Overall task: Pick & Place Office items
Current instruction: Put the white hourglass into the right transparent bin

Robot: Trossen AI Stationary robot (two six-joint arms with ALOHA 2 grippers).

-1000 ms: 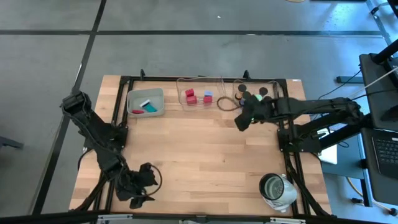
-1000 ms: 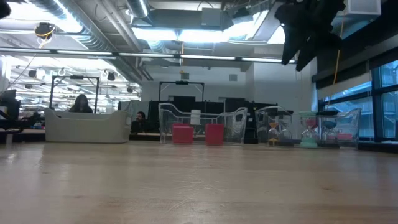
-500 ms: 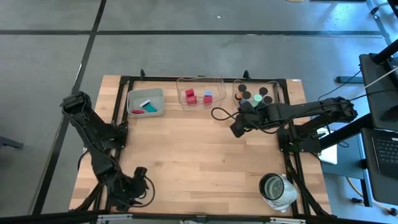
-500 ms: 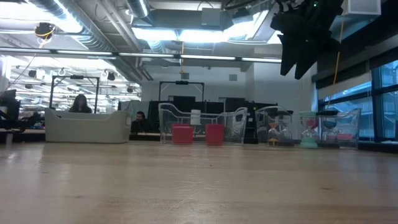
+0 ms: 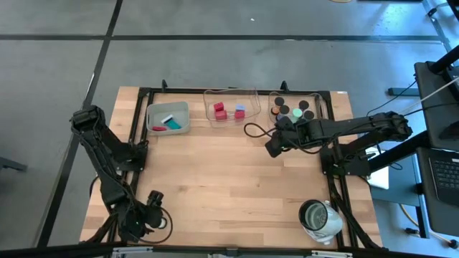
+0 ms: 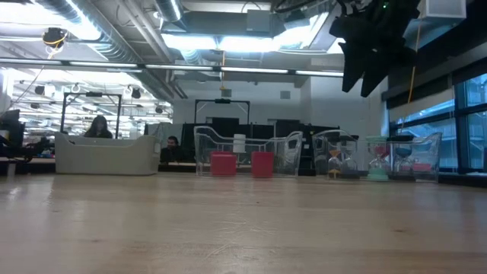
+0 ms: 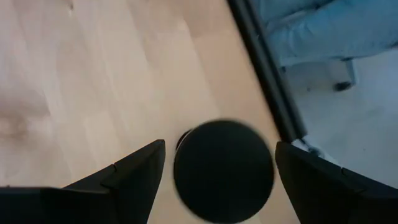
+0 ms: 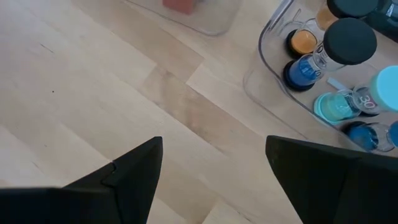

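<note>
So our left gripper (image 5: 148,218) is down at the near-left corner of the wooden table (image 5: 229,179), fingers spread wide. In the left wrist view a black round cap (image 7: 223,169) sits on the wood in the gap between the two dark fingers (image 7: 134,171), close to the table's black edge rail; we can't see either finger touching it.

Our right gripper (image 5: 273,145) hangs above the table just in front of the clear tray on the right (image 5: 315,99), fingers parted with nothing between them. From its wrist camera we see bare wood below and that tray's contents off to the side: a black cap (image 8: 351,38), an orange piece (image 8: 303,42), a blue one (image 8: 301,70) and a teal one (image 8: 334,107).

Along the far edge, the grey tray (image 5: 168,117) holds a teal rectangle (image 5: 174,125), a white rectangle (image 5: 168,119) and a small red piece (image 5: 158,128). The middle clear tray (image 5: 231,104) has three red blocks (image 5: 219,110) and a pale-blue cube (image 5: 239,110). A silvery-white round container (image 5: 317,218) stands near the front-right corner, well apart from both grippers.
</note>
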